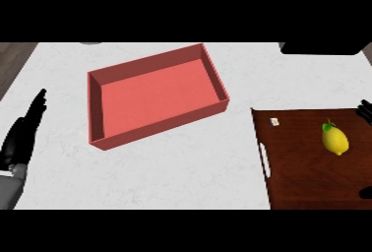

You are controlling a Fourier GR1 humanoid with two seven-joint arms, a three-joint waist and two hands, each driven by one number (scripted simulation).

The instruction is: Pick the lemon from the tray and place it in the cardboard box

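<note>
A yellow lemon (335, 140) with a small green leaf lies on the dark brown wooden tray (298, 172) at the right of the counter. The open box (152, 96), red with low walls, sits empty at the upper middle, turned at an angle. My left hand (25, 129) rests open at the left edge, fingers pointing up, well away from the box and the tray. Only small black parts of my right hand (365, 109) show at the right edge, just right of the lemon and apart from it.
The white marble counter (181, 172) spreads between the box and the tray. A small white tag (274, 121) lies near the tray's upper left corner. A black object (320, 47) stands at the far right back. Dark floor (13, 59) shows past the counter's left edge.
</note>
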